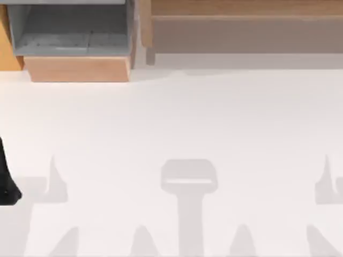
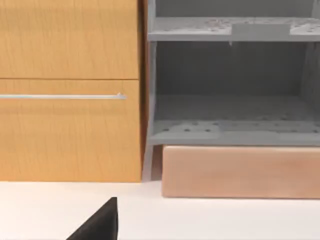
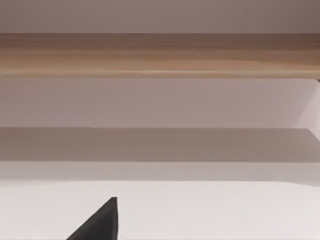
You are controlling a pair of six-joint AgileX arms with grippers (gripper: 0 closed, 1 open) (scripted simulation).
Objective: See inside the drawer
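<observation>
The drawer [image 1: 75, 48] sits shut at the table's [image 1: 177, 123] far left, beside an open shelf unit with its grey speckled inside exposed and its far part cut off by the frame. The left arm [image 1: 6, 179] shows as a dark sliver at the left edge; whether either gripper is open cannot be told. A long wooden shelf [image 1: 241, 21] runs far right, with bare tabletop nearer.

White table [image 1: 177, 123] fronts an orange-brown cabinet [image 2: 70, 90] and long wooden shelf [image 1: 241, 21].

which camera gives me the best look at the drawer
The left wrist view: it faces the shut drawer and the open shelf unit beside it, showing the unit's grey speckled floor and back wall. The top view catches the drawer cropped at the table's far left. The right wrist view faces the long shelf.
</observation>
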